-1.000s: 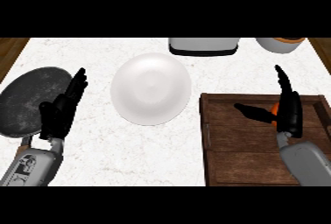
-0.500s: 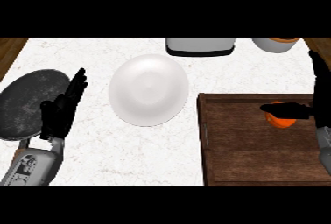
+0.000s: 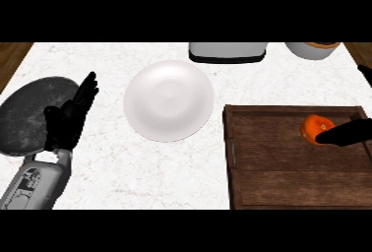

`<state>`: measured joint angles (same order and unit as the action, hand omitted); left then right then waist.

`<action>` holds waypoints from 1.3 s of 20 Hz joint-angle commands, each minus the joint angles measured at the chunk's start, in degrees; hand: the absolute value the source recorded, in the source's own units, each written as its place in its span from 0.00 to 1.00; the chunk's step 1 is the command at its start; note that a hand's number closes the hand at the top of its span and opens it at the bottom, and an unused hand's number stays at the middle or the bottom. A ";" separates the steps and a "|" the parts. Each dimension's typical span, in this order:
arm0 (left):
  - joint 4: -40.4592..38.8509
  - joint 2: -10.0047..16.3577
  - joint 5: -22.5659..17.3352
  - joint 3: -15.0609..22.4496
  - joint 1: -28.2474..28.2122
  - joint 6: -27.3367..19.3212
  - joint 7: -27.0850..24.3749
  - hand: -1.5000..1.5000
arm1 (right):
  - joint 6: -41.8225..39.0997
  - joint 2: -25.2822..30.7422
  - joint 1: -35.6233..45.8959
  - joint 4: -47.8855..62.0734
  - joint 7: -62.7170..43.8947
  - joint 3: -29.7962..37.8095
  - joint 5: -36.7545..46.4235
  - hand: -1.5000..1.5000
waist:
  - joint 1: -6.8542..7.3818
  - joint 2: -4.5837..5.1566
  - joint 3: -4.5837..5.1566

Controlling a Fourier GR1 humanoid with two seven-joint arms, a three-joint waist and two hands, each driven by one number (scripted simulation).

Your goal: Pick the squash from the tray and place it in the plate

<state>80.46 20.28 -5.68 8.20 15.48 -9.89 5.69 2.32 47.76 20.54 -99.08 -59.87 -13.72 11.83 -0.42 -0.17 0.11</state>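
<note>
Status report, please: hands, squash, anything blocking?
Left hand open, resting left. Right hand open, thumb at squash. Squash in tray. Nothing between tray and plate.

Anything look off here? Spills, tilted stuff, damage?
Nothing stands out. The squash sits in the far right part of the wooden tray with the right hand beside it. The white plate lies flat on the counter, and the left hand rests open at the left. No spills or damage show.

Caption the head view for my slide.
Right hand at the orange squash in the wooden tray, white plate alongside.
</note>
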 commanded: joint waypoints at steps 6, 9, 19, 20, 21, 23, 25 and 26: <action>-3.34 -1.63 1.81 -1.81 -0.31 2.22 -3.72 0.50 | -8.21 -3.75 2.58 6.23 -3.21 2.83 -2.19 0.00 | 0.57 0.25 -0.08; 0.54 -1.89 2.81 -1.94 -2.29 1.91 -1.37 0.50 | -8.60 -5.79 1.80 6.08 -3.29 3.64 -0.93 0.00 | 0.62 0.17 -0.10; 3.38 -3.96 3.98 -2.48 -2.84 2.85 0.75 0.50 | -12.14 -9.68 -0.98 16.69 4.15 2.84 2.90 0.00 | 0.71 0.17 -0.11; 6.32 -2.21 3.21 -3.59 -2.59 3.68 3.41 0.50 | -10.09 -11.61 -1.36 18.72 5.72 1.48 5.01 0.00 | 0.88 0.16 -0.13; -2.55 -5.68 6.41 -2.35 3.18 1.18 2.08 0.50 | -11.86 -11.62 -1.07 17.82 4.39 1.86 4.58 0.00 | 0.34 0.25 -0.11; 0.28 -5.27 5.16 -3.75 1.10 2.87 1.46 0.50 | -13.38 -12.90 0.30 21.19 4.60 3.19 5.43 0.00 | 0.60 0.22 -0.11; -0.44 -5.09 5.29 -4.71 1.87 3.47 1.53 0.50 | -11.01 -15.67 1.26 26.06 8.49 2.57 8.69 0.00 | 0.79 0.27 -0.12; 2.09 -4.15 4.94 -5.20 -4.00 4.31 -1.78 0.50 | -12.12 -13.72 -0.52 26.60 10.86 5.10 7.46 0.00 | 0.84 0.21 -0.12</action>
<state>80.87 15.64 -0.66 4.34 15.01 -6.88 5.85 -9.30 35.57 19.68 -78.42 -53.07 -10.41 17.31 0.21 0.05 -0.01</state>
